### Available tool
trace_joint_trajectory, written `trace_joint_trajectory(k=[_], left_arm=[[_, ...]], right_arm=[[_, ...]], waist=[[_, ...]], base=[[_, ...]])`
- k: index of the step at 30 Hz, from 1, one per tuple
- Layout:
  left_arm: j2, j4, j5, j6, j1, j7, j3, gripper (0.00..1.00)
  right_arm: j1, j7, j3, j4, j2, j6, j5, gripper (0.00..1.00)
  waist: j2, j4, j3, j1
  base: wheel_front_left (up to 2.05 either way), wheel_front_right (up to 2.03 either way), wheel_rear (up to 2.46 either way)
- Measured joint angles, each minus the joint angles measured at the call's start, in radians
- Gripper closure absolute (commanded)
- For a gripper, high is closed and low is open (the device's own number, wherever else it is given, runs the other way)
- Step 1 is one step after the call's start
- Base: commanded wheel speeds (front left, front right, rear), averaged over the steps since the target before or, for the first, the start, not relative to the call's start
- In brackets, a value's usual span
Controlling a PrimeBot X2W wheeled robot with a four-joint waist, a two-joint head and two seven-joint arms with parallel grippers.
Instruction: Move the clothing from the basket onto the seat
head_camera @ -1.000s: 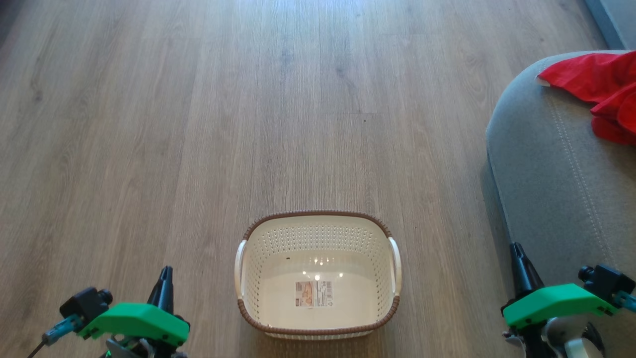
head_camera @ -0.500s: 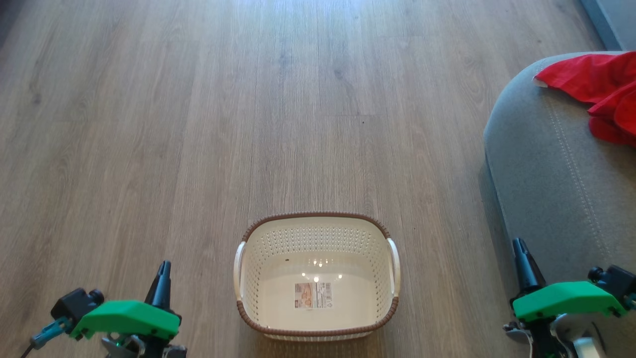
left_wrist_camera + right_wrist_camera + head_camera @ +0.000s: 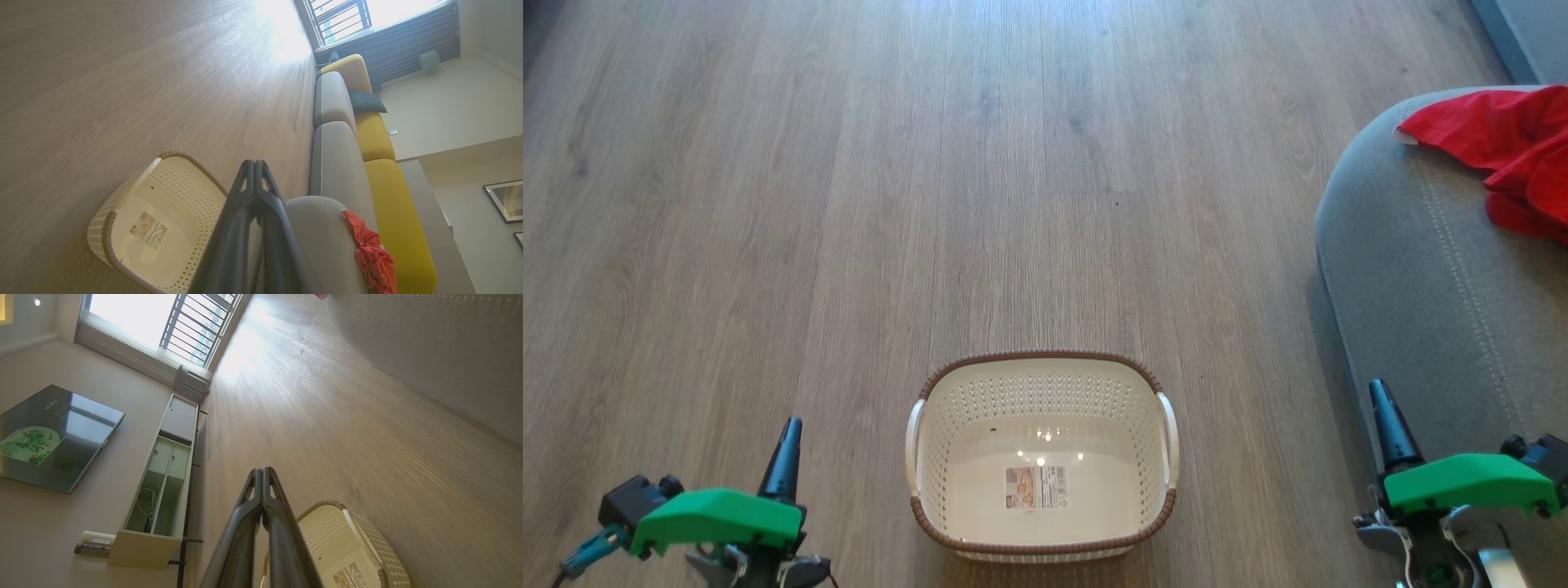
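Observation:
The cream basket (image 3: pixel 947 416) with a brown rim stands on the wooden floor in the head view, holding nothing but a paper label on its floor. It also shows in the left wrist view, basket (image 3: pixel 179 183), and the right wrist view, basket (image 3: pixel 327 526). The red clothing (image 3: pixel 1494 139) lies on the grey seat (image 3: pixel 1413 286) at the right; the left wrist view shows the clothing (image 3: pixel 369 255) on the seat (image 3: pixel 322 241) too. My left gripper (image 3: pixel 789 427) is shut at the lower left, well left of the basket. My right gripper (image 3: pixel 1378 389) is shut at the lower right, beside the seat's edge.
Wooden floor (image 3: pixel 931 204) stretches ahead and to the left. A grey and yellow sofa (image 3: pixel 367 134) runs along the wall beyond the seat. A low cabinet (image 3: pixel 163 490) and a wall screen (image 3: pixel 53 437) stand on the opposite side.
Both grippers have spread slightly outward, the left and right tips rising a little; both stay shut. The view has shifted a little. Basket and clothing lie as before.

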Motion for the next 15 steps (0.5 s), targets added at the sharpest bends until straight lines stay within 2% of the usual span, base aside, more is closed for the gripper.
trace_joint_trajectory(k=[15], left_arm=[[-0.004, -0.027, -0.158, -0.018, -0.005, 0.041, 0.024, 1.00]], right_arm=[[-0.003, 0.036, -0.012, -0.025, 0.000, 0.000, 0.189, 1.00]], waist=[[0.0000, -0.005, -0.006, 0.0000]], base=[[0.00, 0.00, 0.00]])
